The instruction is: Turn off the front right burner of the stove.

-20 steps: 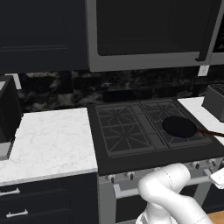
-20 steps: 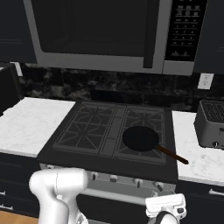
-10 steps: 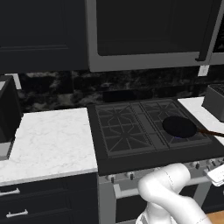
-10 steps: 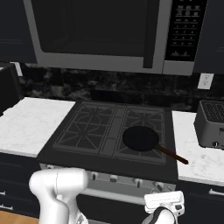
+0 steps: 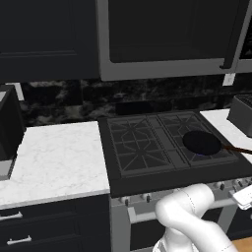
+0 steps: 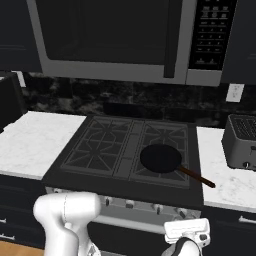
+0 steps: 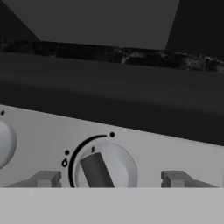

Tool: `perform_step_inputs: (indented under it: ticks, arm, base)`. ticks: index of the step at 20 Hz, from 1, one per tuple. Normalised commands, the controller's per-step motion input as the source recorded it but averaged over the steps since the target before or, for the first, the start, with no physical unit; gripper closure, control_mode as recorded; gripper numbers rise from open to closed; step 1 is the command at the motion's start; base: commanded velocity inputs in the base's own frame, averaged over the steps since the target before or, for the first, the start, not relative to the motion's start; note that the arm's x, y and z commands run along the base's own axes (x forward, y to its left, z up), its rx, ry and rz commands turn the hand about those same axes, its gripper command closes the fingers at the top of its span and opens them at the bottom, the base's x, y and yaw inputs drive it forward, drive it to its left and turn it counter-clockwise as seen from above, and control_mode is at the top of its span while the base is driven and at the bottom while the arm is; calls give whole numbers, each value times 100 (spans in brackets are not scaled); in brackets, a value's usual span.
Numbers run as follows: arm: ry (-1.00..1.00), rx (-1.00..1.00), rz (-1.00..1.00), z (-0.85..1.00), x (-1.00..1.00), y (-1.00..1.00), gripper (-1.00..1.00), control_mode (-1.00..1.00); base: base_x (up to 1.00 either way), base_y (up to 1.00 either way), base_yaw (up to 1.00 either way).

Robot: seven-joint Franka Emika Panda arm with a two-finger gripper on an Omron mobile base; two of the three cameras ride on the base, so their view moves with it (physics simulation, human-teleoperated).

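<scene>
Along the front right corner of the stove (image 6: 125, 150), the front right burner (image 6: 176, 176) sits under a black frying pan (image 6: 160, 158). The pan covers most of that grate, and its brown handle (image 6: 196, 177) reaches toward the right edge of the cooktop, its tip over the white marble counter (image 6: 235, 187).

From the left base view the same pan (image 5: 202, 142) shows a faint blue glow at its near rim, which the right base view does not show. The right base view takes in the toaster (image 6: 242, 142) on the right counter and the microwave (image 6: 120, 40) above the stove; the left base view takes in the left counter (image 5: 49, 160).

Below the front edge, the silver face carries a row of small knobs (image 6: 129, 204). The hand view looks straight at that face from close by: one round knob (image 7: 105, 168) with a dark bar tilted slightly left of upright, ringed by a black arc with dots. The gripper (image 7: 111, 179) is in front of this knob, one fingertip (image 7: 43, 178) to its left and the other to its right, both clear of it, so the pincer is wide apart and holds nothing.
</scene>
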Motion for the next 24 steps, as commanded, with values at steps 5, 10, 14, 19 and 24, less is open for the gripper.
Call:
perform_step_inputs:
  ticks: [5,10,14,19,24]
  arm:
    - [-1,2,0,6,0,0,100,-100]
    - [-2,5,0,17,1,-3,100,-100]
    - [-1,15,0,22,2,-18,100,-100]
    - [5,32,-3,44,9,-21,100,-100]
    - [9,37,-7,56,16,-12,100,-100]
  base:
    - [0,0,0]
    - [0,0,0]
    - [0,0,0]
    - [0,0,0]
    - [0,0,0]
